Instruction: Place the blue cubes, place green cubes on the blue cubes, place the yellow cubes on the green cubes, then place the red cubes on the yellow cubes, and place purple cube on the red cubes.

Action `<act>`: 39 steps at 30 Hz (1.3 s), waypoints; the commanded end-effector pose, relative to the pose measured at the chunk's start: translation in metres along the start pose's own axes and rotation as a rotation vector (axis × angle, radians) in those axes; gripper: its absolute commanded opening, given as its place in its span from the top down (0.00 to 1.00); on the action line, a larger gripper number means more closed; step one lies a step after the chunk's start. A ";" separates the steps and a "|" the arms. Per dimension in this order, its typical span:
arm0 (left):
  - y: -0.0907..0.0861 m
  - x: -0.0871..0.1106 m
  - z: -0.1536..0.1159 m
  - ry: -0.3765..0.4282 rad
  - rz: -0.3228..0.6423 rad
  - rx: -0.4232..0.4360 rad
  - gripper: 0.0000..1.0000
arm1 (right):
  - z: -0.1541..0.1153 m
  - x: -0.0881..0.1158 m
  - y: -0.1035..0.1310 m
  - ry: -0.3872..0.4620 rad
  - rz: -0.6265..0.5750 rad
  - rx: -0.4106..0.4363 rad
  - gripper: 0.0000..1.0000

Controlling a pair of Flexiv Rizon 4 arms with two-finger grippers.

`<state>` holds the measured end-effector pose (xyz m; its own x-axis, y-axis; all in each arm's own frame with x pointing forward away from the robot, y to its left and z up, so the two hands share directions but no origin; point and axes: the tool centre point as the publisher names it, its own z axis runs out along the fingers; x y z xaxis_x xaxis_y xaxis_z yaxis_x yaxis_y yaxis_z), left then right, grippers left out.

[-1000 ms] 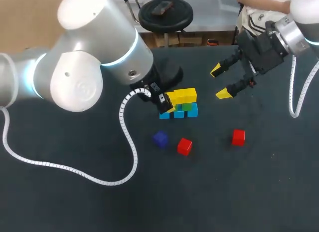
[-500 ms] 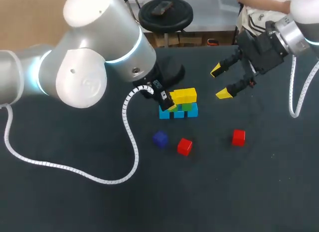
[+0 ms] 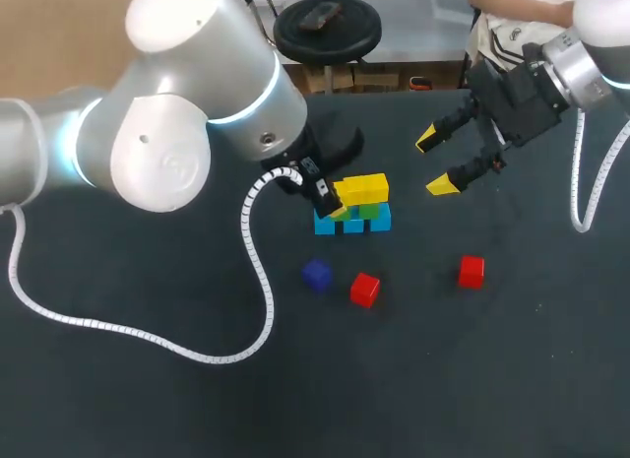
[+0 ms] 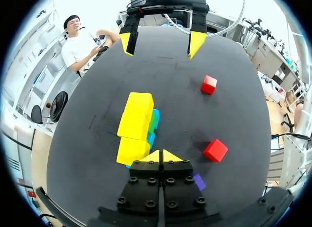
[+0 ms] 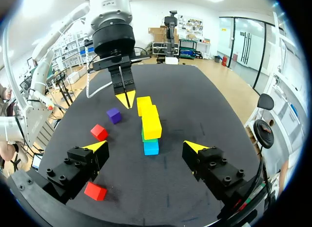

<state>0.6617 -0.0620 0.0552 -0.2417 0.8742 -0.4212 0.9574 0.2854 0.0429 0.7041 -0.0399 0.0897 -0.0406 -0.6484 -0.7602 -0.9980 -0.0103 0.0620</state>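
- Surface: a dark table (image 3: 492, 379), matte, with the work sitting about mid-width and closer to the far edge than the near one.
- Stack: blue cubes (image 3: 354, 225) lie on the table as the base row. Green cubes (image 3: 369, 211) sit on them, and yellow cubes (image 3: 362, 188) form the top layer. From my right wrist the stack reads as one line, with blue showing at its end nearest that wrist.
- Loose pieces, all on the near-edge side of the stack and apart from it: the purple cube (image 3: 316, 274), a red cube (image 3: 365, 289) just beside it, and a second red cube (image 3: 471, 272) further toward the right edge.
- My left gripper (image 4: 160, 156): yellow tips pressed together with nothing between them. It is low at the left end of the stack, just beside the end yellow cube. I cannot tell whether it touches.
- My right gripper (image 3: 435, 163): fingers spread wide and holding nothing. It hangs above the table toward the far right corner, well apart from the stack.
- A white coiled cable (image 3: 128, 330) from my left arm trails over the table toward the left edge.
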 end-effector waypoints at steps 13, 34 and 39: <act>0.005 -0.005 0.005 -0.004 0.003 0.000 1.00 | 0.000 0.000 0.001 -0.001 -0.001 0.002 0.00; 0.013 -0.005 0.006 0.000 0.000 0.001 1.00 | 0.000 0.000 0.001 -0.001 -0.001 0.002 0.00; 0.016 -0.005 0.006 0.005 -0.001 0.002 1.00 | 0.000 0.000 0.001 -0.001 -0.001 0.002 0.00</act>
<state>0.6744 -0.0626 0.0522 -0.2444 0.8733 -0.4216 0.9557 0.2905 0.0478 0.7041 -0.0399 0.0897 -0.0406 -0.6484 -0.7602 -0.9980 -0.0103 0.0620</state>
